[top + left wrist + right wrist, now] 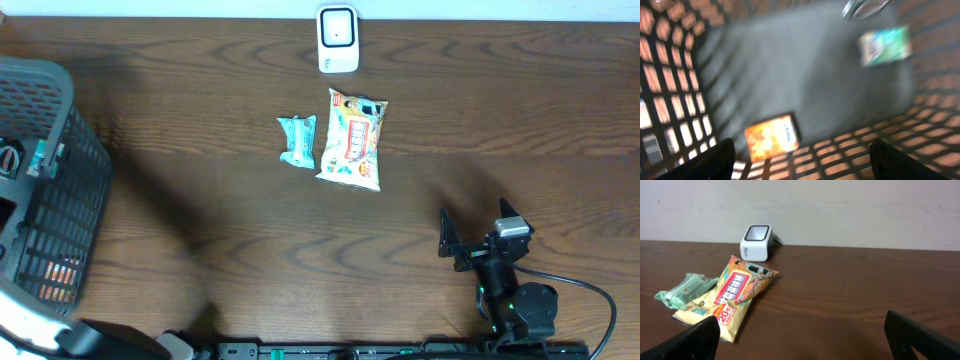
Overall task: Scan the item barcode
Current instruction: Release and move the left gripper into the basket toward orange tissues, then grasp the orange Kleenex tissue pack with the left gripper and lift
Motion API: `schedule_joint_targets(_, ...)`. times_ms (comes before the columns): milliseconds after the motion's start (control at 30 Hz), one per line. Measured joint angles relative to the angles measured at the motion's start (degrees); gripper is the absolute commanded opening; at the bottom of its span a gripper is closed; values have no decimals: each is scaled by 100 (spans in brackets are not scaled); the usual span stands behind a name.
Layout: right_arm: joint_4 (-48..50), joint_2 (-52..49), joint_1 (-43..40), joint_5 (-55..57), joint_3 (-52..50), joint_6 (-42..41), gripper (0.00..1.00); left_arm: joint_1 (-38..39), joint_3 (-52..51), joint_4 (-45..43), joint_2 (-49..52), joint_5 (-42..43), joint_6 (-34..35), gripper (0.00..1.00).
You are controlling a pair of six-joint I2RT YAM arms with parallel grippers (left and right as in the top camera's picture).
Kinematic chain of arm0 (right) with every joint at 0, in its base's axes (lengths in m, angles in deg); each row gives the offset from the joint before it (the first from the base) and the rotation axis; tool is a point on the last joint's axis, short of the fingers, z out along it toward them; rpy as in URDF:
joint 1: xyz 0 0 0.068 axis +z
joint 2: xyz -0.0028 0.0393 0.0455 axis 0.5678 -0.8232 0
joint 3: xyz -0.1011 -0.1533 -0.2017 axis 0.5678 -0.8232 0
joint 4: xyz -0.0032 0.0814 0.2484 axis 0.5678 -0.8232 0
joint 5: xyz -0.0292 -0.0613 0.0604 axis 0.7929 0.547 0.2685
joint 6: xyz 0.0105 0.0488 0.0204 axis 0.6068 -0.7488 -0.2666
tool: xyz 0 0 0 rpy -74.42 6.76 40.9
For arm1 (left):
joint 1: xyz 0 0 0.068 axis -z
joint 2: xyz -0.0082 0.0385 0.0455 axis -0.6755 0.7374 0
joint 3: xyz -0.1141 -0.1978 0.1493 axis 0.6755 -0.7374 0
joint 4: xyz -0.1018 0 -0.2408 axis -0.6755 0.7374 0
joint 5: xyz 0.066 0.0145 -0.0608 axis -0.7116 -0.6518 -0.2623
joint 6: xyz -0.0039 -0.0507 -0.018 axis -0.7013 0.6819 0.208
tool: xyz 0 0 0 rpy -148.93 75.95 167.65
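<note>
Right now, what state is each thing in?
Scanner: upright, standing free.
Snack bag: flat, face up.
Green packet: flat on table.
Basket: upright, packets inside.
Orange packet: flat on basket floor.
Left hand: open, empty, above basket.
Right hand: open, empty, above table.

Right arm (525,305) black; claw (807,340) black; grey wrist block (513,229); green light (497,298); black cable (580,281).
</note>
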Motion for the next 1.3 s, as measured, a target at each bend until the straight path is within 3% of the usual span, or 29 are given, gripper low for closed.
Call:
schedule_joint_targets(467, -2, 0, 0, 0, 0, 0, 99, 0, -17, 487, 1504, -527, 133, 89)
schedule_joint_targets(1300, -2, 0, 0, 0, 0, 0, 99, 0, -750, -83, 1587, -590, 490, 88)
